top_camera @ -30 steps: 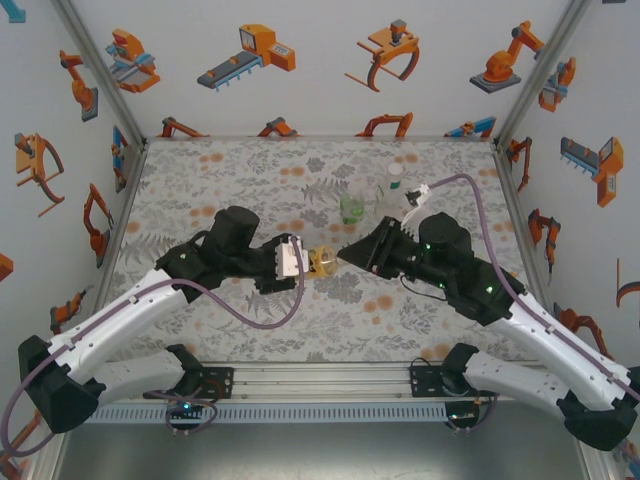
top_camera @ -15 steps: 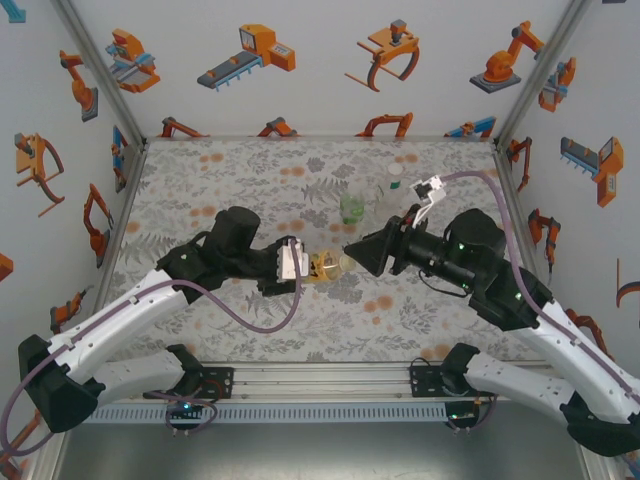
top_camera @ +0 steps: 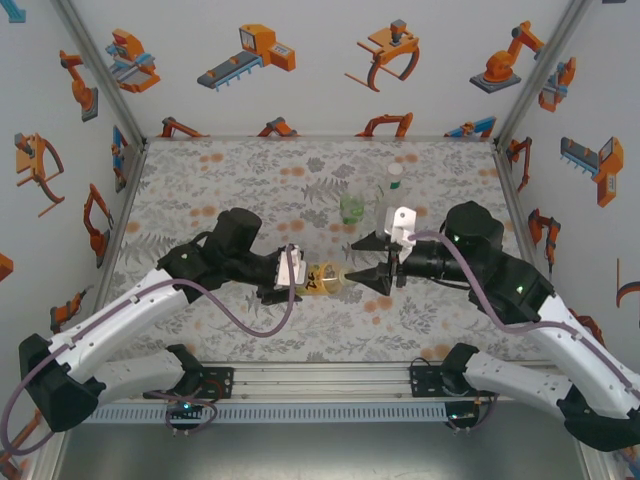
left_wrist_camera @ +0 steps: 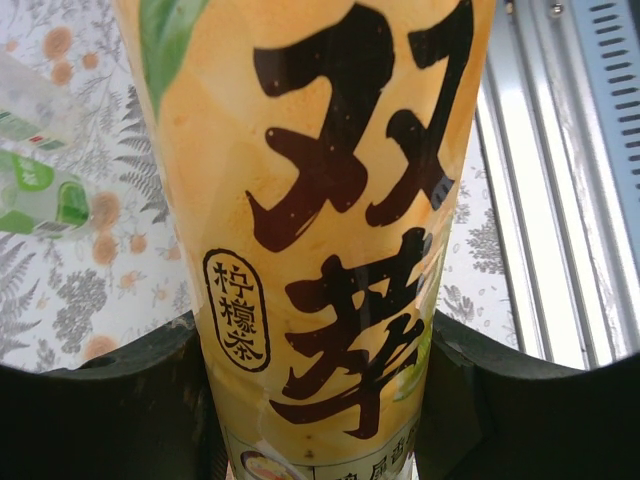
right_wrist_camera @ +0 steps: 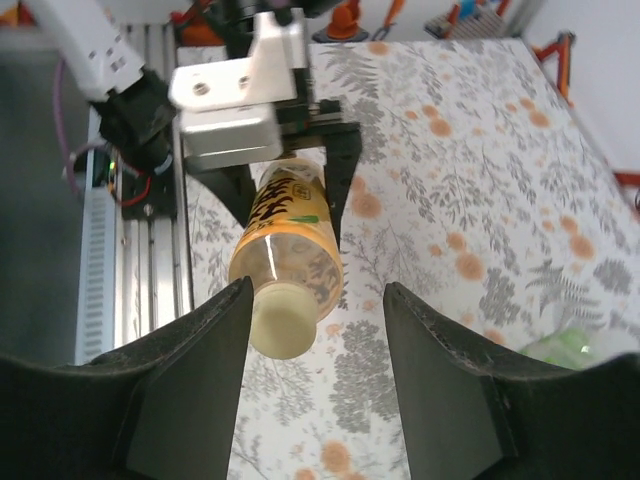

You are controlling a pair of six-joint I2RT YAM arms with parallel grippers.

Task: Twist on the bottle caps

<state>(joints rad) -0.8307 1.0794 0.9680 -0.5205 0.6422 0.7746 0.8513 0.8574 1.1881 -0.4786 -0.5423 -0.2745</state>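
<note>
— What is the left pincer [top_camera: 303, 278] doing?
— It is pinching the yellow bottle [right_wrist_camera: 288, 235] on both sides. The bottle lies on its side, up off the table [top_camera: 220, 170].
— What does the bottle say?
— Big dark Chinese letters, 双萃. Beside them is a small oval with 柠檬茶 inside. A green leaf is printed near them. There is more tiny writing on the label, but it is too small to read.
— Where is its cap?
— The pale yellow cap [right_wrist_camera: 283, 322] is on the end of the yellow bottle. It points at the right pincer [top_camera: 350, 265].
— Is that pincer squeezing it?
— No. Its fingers [right_wrist_camera: 190, 380] are spread apart, one on each side of the cap. One finger is just beside it.
— Any more caps?
— A white cap [top_camera: 396, 171] sits on top of a clear bottle [top_camera: 390, 198] standing behind the yellow bottle. A green bottle [top_camera: 352, 209] stands just beside the clear one, closer to the yellow bottle.
</note>
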